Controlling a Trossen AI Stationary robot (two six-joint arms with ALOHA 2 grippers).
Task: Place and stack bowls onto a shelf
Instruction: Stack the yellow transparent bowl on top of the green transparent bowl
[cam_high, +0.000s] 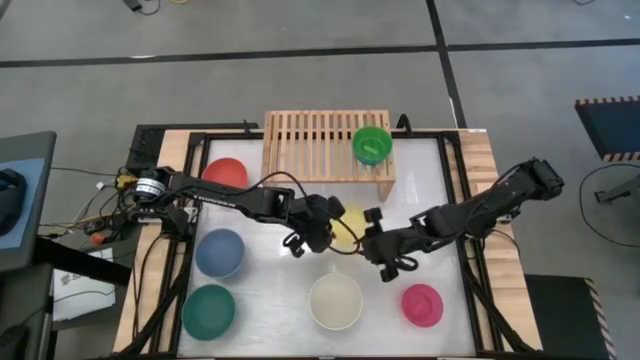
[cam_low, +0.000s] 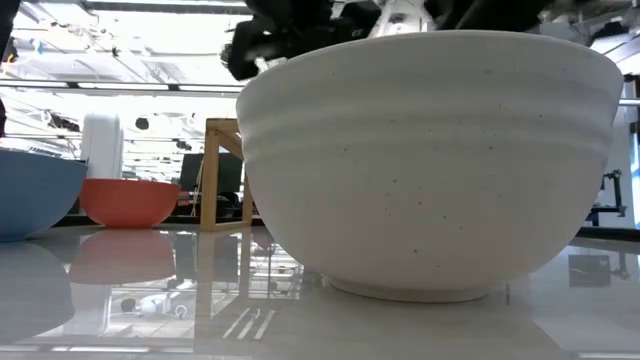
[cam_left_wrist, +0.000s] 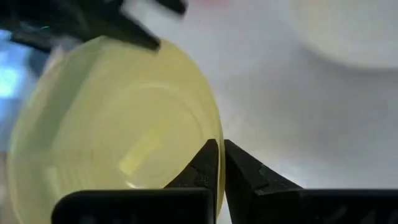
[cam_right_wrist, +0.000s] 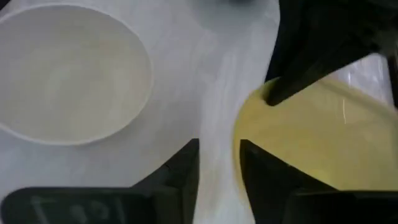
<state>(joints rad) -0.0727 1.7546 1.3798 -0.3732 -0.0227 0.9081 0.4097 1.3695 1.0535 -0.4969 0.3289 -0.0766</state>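
Note:
A yellow bowl (cam_high: 350, 226) is held at the table's middle between my two grippers. My left gripper (cam_high: 318, 238) is shut on its rim. My right gripper (cam_high: 375, 243) is open at the bowl's opposite rim, one finger (cam_right_wrist: 264, 177) over the bowl's inside, the other (cam_right_wrist: 183, 168) outside. A green bowl (cam_high: 371, 144) rests on the slatted top of the wooden shelf (cam_high: 310, 145). The red bowl (cam_high: 225, 172), slate blue bowl (cam_high: 220, 252), teal bowl (cam_high: 208, 310), cream bowl (cam_high: 335, 300) and pink bowl (cam_high: 421, 304) stand on the table. The light blue bowl is out of view. My left gripper pinches the yellow bowl's rim (cam_left_wrist: 214, 134) between its two fingers, one finger (cam_left_wrist: 202, 168) inside the bowl and one (cam_left_wrist: 249, 177) outside. The fingers come slanting down from the table's left. Whether the bowl is off the table I cannot tell. My right gripper stands astride the rim (cam_right_wrist: 241, 124); whether it touches I cannot tell.
In the low view the cream bowl (cam_low: 430, 160) fills the front and hides the grippers' work. The shelf's side leg (cam_low: 222, 175) and the red bowl (cam_low: 125, 200) show behind it. Cables and a black box lie off the table's left edge (cam_high: 130, 185).

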